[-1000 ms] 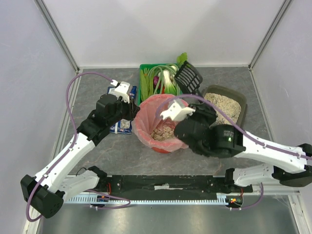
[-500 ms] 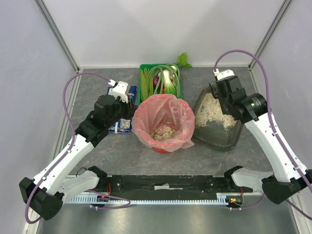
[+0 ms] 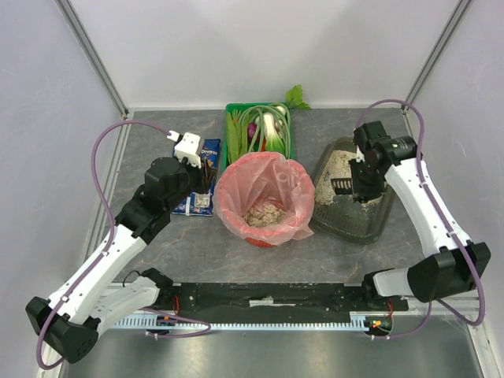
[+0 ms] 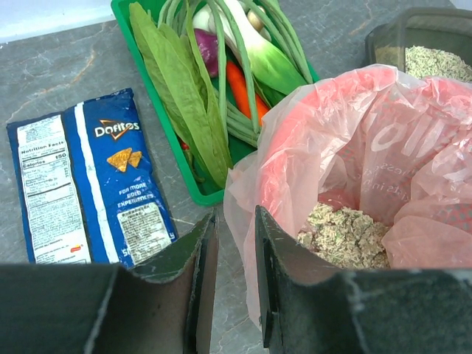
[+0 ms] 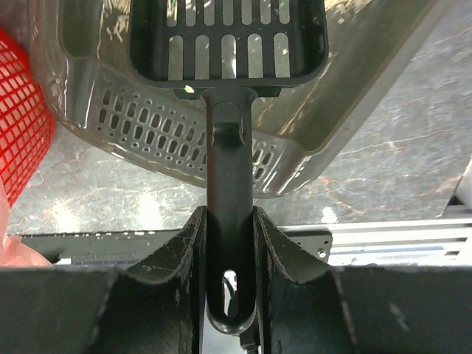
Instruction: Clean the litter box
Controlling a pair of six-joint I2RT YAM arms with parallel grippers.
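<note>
The litter box [image 3: 356,224], a dark translucent tray with beige litter heaped at its far end, lies at the right of the table. It also shows in the right wrist view [image 5: 147,125] and in the left wrist view [image 4: 387,37]. My right gripper [image 3: 360,187] is over the box, shut on the handle of a black slotted scoop [image 3: 343,187]. In the right wrist view the gripper [image 5: 228,217] clamps the handle and the scoop head [image 5: 227,37] is empty. My left gripper [image 4: 234,217] hangs left of the bin, its jaws a narrow gap apart and empty.
A round red bin lined with a pink bag [image 3: 264,197] holds clumped litter, mid-table left of the box. A green crate of vegetables [image 3: 232,130] stands behind it. A blue Doritos bag [image 4: 88,177] lies flat to the left. White walls enclose the table.
My right arm swung the scoop from over the red bin to the litter box, and the box still sits where it lay. My left arm drew back slightly to the left.
</note>
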